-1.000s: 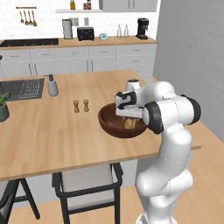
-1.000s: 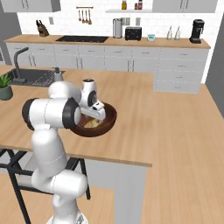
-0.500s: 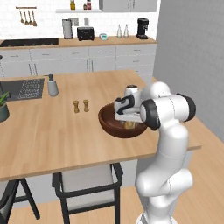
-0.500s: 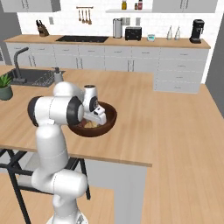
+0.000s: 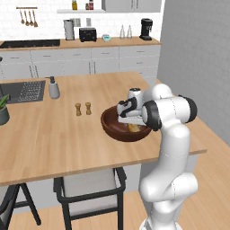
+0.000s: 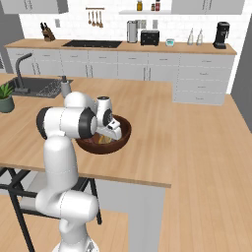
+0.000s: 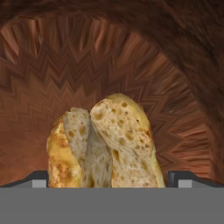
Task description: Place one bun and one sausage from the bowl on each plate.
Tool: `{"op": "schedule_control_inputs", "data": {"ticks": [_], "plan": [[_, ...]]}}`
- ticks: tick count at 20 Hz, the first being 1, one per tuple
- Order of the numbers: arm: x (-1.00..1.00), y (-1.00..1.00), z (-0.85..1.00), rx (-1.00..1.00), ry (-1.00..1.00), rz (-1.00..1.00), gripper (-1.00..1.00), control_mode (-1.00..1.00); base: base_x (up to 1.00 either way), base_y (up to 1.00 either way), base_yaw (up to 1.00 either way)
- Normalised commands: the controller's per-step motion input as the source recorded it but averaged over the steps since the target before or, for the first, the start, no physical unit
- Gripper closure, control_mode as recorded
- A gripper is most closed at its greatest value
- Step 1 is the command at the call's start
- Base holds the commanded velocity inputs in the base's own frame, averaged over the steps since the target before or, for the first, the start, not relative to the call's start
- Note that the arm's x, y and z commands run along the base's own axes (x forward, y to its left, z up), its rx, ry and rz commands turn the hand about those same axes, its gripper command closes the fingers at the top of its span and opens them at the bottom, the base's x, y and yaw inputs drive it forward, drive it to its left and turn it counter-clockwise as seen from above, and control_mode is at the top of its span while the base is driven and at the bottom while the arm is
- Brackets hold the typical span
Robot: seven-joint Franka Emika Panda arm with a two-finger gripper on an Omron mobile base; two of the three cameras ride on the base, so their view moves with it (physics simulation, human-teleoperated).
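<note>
The dark brown wooden bowl (image 5: 111, 127) (image 6: 123, 131) sits near the front right edge of the island. My gripper (image 5: 129, 122) (image 6: 106, 136) reaches down inside it, open. In the hand view the bowl's ridged wall (image 7: 131, 65) rises behind one golden-tan bun (image 7: 118, 140), split open into two halves. It sits between my spread fingertips (image 7: 183, 177), and I cannot tell if the tips touch it. A bit of bun (image 5: 134, 129) shows under the hand. Sausages and plates are out of view.
Salt and pepper shakers (image 5: 83, 108) stand left of the bowl. Further left are a soap dispenser (image 5: 54, 88), the sink (image 5: 24, 90) and a potted plant (image 6: 6, 96). A chair (image 5: 90, 188) is tucked under the island's front edge.
The hand has sunk a little lower into the bowl. The jaws have stayed wide, and the bowl has not moved.
</note>
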Motion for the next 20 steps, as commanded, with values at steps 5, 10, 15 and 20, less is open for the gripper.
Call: {"op": "schedule_control_inputs", "data": {"ticks": [5, 10, 15, 20], "plan": [[0.10, 0.00, -0.02, 0.00, 0.00, 0.00, -1.00, -1.00, 0.00, 0.00, 0.00], [0.00, 0.00, 0.00, 0.00, 0.00, 0.00, -1.00, -1.00, 0.00, 0.00, 0.00], [0.00, 0.00, 0.00, 0.00, 0.00, 0.00, 1.00, -1.00, 0.00, 0.00, 0.00], [0.00, 0.00, 0.00, 0.00, 0.00, 0.00, 1.00, -1.00, 0.00, 0.00, 0.00]]}}
